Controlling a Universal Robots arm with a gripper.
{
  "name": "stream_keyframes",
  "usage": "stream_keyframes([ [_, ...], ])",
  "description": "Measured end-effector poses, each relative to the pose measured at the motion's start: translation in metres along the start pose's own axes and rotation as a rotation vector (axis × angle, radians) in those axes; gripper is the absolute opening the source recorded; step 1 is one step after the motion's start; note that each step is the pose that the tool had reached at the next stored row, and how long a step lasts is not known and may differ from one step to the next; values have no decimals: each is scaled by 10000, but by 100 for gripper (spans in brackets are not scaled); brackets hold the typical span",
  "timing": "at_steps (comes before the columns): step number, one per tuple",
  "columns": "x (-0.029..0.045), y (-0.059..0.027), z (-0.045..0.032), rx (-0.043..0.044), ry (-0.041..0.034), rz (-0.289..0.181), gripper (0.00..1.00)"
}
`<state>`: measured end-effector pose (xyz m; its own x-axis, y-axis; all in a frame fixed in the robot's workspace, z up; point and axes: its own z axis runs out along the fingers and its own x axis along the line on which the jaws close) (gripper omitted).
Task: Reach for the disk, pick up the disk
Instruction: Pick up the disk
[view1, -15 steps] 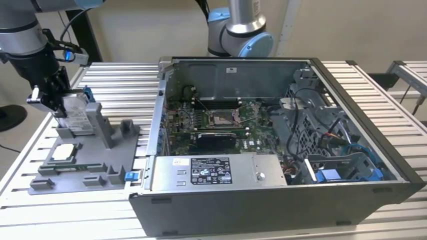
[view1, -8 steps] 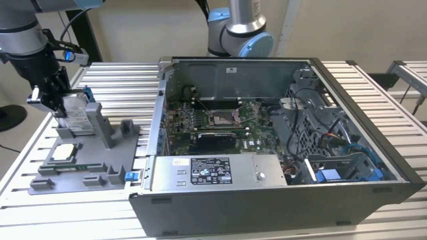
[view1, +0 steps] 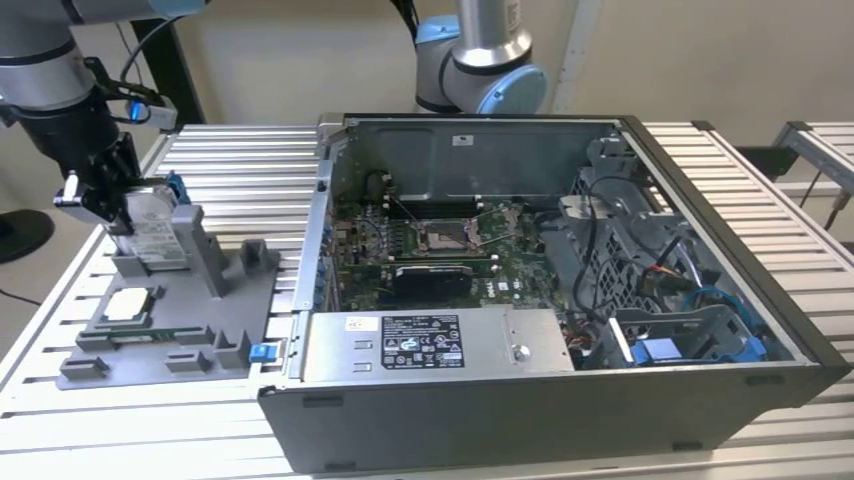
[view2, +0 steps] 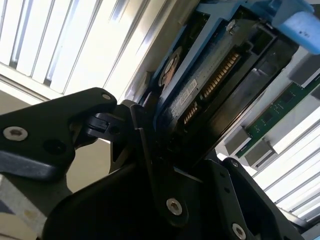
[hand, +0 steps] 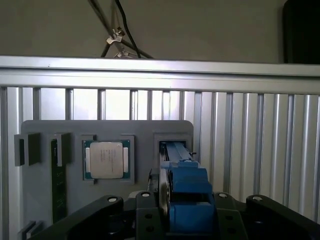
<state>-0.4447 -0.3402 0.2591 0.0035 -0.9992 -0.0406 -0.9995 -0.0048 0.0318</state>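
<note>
Currently held: the disk (view1: 158, 232), standing on edge in a slot of the grey holder (view1: 200, 330), near the exterior view's left.
Disk up close: in the second wrist view its connector edge and blue rail (view2: 215, 85) sit between the dark fingers (view2: 145, 145).
Claw: the gripper (view1: 123, 212) comes down from above and is clenched on the disk, one finger against each face.
Holder: it lies flat on the slatted table (view1: 227, 160); a square silver chip (hand: 106, 160) sits in a recess beside the disk's slot, and a green memory stick (hand: 58, 185) lies further along.
Surroundings: an open computer case (view1: 534, 400) stands just beside the holder, toward the exterior view's right.
</note>
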Motion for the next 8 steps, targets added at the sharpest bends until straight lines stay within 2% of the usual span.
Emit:
stream_keyframes([
  [8, -4, 4, -108, -12, 4, 1, 0],
])
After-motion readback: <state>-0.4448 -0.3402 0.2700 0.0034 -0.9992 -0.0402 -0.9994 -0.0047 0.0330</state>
